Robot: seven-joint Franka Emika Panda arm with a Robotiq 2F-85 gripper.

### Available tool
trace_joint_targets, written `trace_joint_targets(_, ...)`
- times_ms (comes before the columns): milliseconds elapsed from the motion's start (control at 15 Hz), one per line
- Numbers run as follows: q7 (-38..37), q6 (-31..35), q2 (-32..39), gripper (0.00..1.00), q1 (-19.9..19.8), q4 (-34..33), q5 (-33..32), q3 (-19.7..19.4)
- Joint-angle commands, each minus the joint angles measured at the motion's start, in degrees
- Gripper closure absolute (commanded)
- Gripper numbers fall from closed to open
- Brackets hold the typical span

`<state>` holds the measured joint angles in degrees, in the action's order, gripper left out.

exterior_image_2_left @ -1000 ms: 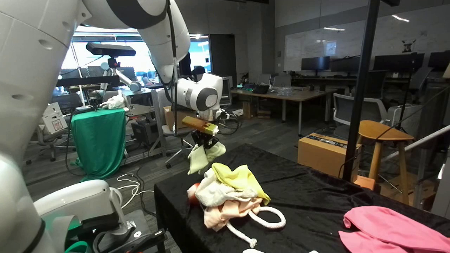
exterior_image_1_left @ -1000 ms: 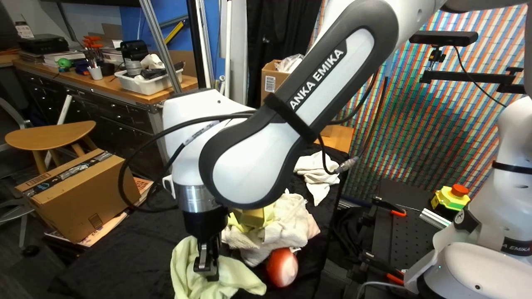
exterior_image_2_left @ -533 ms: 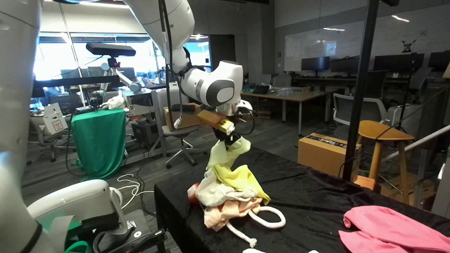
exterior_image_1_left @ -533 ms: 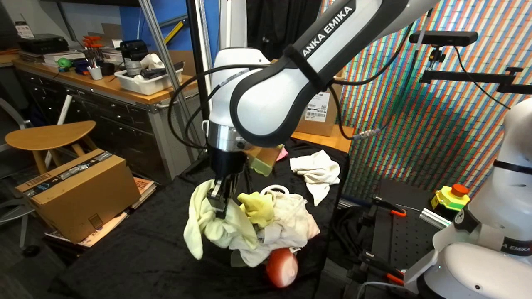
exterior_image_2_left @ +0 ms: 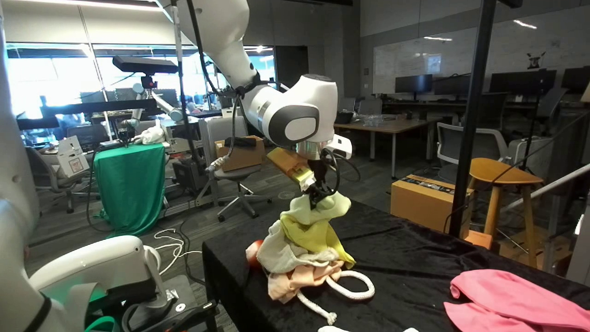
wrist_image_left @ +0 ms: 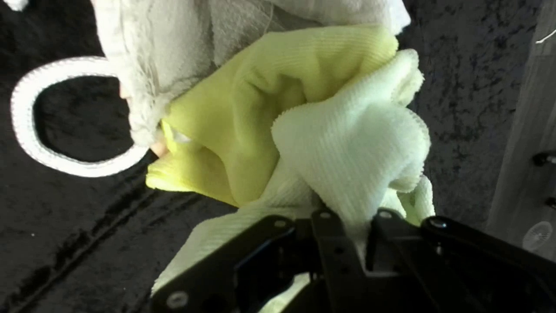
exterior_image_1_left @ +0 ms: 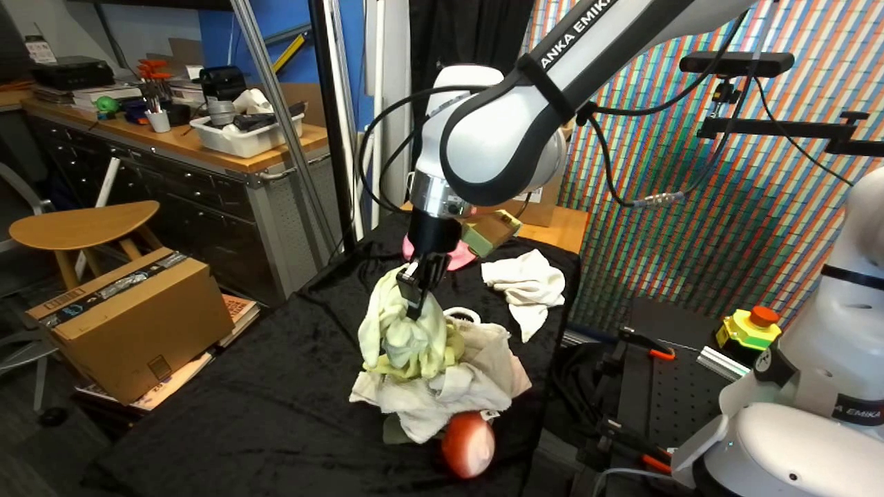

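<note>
Gripper (wrist_image_left: pixel 356 219) pinching pale green cloth (wrist_image_left: pixel 352 148), folds drooping on either side. Pale green cloth at top of cloth heap (exterior_image_1_left: pixel 483 366), close to one edge of black-covered table (exterior_image_1_left: pixel 242 435), seemingly against yellow cloth (wrist_image_left: pixel 247 108). White towel (exterior_image_2_left: pixel 283 253) and peach cloth (exterior_image_2_left: pixel 299 276) lower down; white rope (wrist_image_left: pixel 22 108) loops out beside. Step in hand, by judgement: positioning held cloth over heap. Next move likely calls for firm pinch while shifting, jaws spreading only with folds supported.

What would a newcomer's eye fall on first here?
Probably the gripper, shut on a pale green cloth over a yellow cloth. In an exterior view, the bright pink cloth stands out on the black-covered table. A red-and-white rounded object sits beside the cloth heap.
</note>
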<state>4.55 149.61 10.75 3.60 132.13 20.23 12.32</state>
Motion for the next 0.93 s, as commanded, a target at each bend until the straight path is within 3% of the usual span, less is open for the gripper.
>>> trace_joint_targets(0, -2.91, 3.11, -0.03, 0.9, 2.01, 3.26, -3.39, -1.51)
trace_joint_targets(267, -14.23, 11.23, 7.3, 0.9, 6.63, 0.79, -15.74, -5.14)
trace_joint_targets(400, -20.75, 14.91, 11.07, 0.9, 9.89, -1.41, -21.16, -8.73)
trace_joint_targets(667, -28.82, 17.92, 18.28, 0.9, 16.31, -7.15, -24.78, -15.6)
trace_joint_targets(867, -30.32, 16.45, 21.32, 0.9, 18.51, -10.52, -23.5, -17.65)
